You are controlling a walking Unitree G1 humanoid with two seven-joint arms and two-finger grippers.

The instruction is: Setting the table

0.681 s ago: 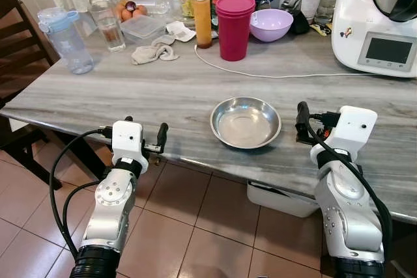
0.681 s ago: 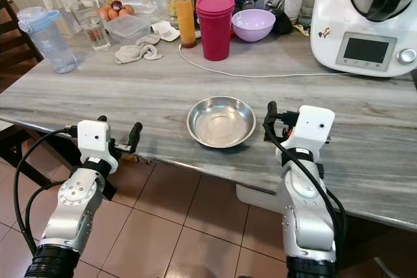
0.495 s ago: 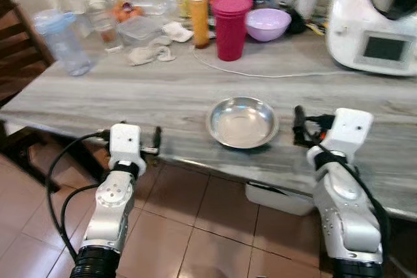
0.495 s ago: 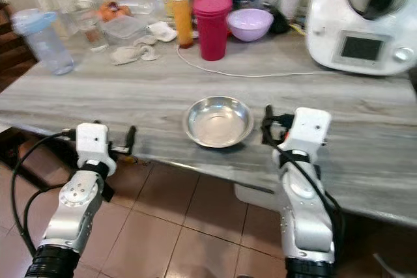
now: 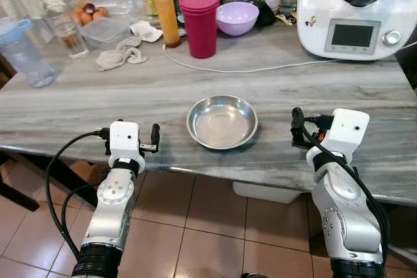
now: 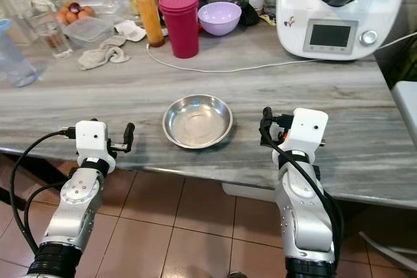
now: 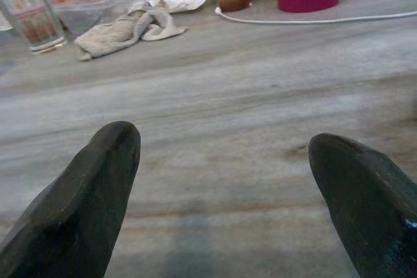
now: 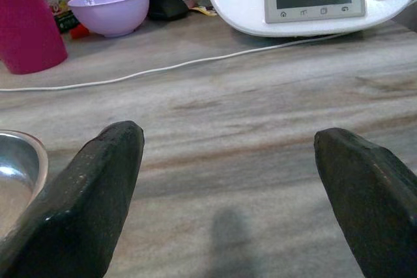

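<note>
Two grippers are held level at the near edge of the grey wood-grain table (image 5: 195,76), both spread wide with nothing between the fingers. Left gripper (image 5: 155,139) is seen just over the table's front edge, left of the steel bowl (image 5: 222,122); its fingers (image 7: 85,206) are wide apart in the left wrist view, bare tabletop between them. Right gripper (image 5: 296,127) is placed over the table to the right of the bowl, near it but not touching; fingers (image 8: 85,193) likewise released, with the bowl's rim caught at the edge of the right wrist view.

Steel bowl is set upright and empty near the front edge, between the two grippers.

Further back: magenta tumbler (image 5: 199,21), orange bottle (image 5: 167,19) just beside it, lilac bowl (image 5: 237,17), crumpled cloth (image 5: 117,56), drinking glass (image 5: 70,32), clear lidded box (image 5: 105,30). White kitchen machine (image 5: 355,8) with a screen is stood at the back right; a white cable (image 5: 260,68) is run from it across the table toward the bottle. Blue-lidded jug (image 5: 19,53) at far left.
</note>
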